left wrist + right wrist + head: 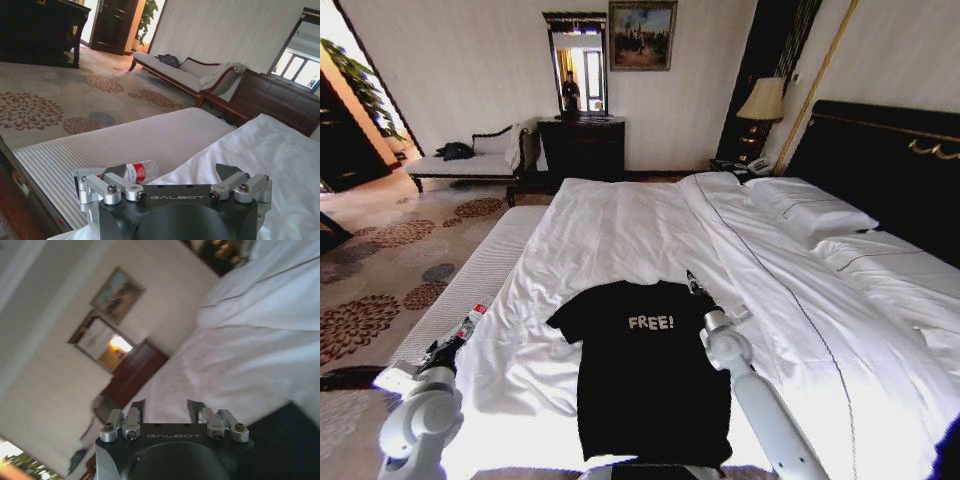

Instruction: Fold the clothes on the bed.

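Right gripper (692, 281) at the T-shirt's sleeve on the headboard side, fingers parted in the right wrist view (165, 410), nothing between them, black cloth just beside and under the wrist. Right arm (760, 400) stretched up from the near edge of the bed, lying along that side of the shirt.

Left gripper (470, 322) out over the bed's left edge, well apart from the shirt, fingers spread wide in the left wrist view (172, 175) and holding nothing. A small plastic bottle with a red label (134, 171) lying just past those fingers, close to where the white duvet meets the ribbed side of the mattress (100, 145).

Black T-shirt (645, 380) spread flat and face up on the white duvet near the foot of the bed (650, 225), collar toward the far end, hem toward the near edge, white "FREE!" lettering across the chest. Left short sleeve laid out to the side, the one on the headboard side folded in, the fabric mostly smooth.

White pillows (810, 212) stacked along the right side against the dark headboard (880, 160). A lamp (763, 102) in the corner beyond. Patterned carpet (390, 250) off the left edge, a white-cushioned bench (470, 160) by the far wall with a dark bundle on it, then a dark cabinet (582, 148) under a mirror.
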Controlling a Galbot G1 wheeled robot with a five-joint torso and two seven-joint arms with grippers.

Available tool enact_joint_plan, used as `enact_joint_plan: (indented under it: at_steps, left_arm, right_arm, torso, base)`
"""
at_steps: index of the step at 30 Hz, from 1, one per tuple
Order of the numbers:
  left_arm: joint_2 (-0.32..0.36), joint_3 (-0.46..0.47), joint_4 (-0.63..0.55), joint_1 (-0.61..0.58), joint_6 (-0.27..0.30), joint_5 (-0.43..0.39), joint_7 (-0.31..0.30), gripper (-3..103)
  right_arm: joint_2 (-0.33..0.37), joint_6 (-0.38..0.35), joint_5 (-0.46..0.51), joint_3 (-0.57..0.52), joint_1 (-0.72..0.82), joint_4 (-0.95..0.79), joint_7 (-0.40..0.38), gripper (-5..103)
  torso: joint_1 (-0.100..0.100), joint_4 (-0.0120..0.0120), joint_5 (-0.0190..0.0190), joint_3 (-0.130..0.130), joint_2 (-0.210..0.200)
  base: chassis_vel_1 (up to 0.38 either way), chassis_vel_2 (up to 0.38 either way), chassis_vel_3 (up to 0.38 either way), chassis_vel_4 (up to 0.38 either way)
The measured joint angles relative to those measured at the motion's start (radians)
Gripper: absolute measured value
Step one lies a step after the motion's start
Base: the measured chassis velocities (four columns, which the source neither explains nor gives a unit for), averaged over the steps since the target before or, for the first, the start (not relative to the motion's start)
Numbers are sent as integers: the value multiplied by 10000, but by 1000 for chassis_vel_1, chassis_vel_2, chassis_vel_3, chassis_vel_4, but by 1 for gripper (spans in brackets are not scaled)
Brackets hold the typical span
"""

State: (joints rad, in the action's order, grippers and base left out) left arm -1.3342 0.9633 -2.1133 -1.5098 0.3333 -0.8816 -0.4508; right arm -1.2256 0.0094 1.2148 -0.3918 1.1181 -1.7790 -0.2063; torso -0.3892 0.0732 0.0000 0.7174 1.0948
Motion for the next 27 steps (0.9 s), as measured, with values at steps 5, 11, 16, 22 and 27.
enact_joint_plan:
  at_steps: [5,11,16,22,27]
  left_arm:
    - [262,-303,-93,101,241,-796,-4,100]
    - [552,-1266,566,761,692,-2828,44,100]
    - [183,-1915,1438,1517,931,-4472,190,100]
    - [-319,-2170,2334,2012,1040,-5416,559,100]
    - [-648,-2289,3059,2366,1042,-5700,804,100]
  right_arm:
    - [-234,-288,129,-580,550,-317,-1227,62]
    - [-409,-454,201,-1439,1386,-850,-1951,84]
    - [-491,-587,354,-2010,1780,-1138,-2280,98]
    - [-490,-695,386,-2298,2036,-1257,-2464,100]
    - [-516,-745,359,-2261,2017,-1210,-2557,100]
  torso:
    - [0,-1,1,0,0]
    - [1,3,1,0,0]
    - [0,4,-2,1,0]
    - [1,1,0,1,0]
    - [1,1,0,1,0]
  base:
    - [0,0,0,0]
    - [0,0,0,0]
    - [0,0,0,0]
    - [0,0,0,0]
    - [0,0,0,0]
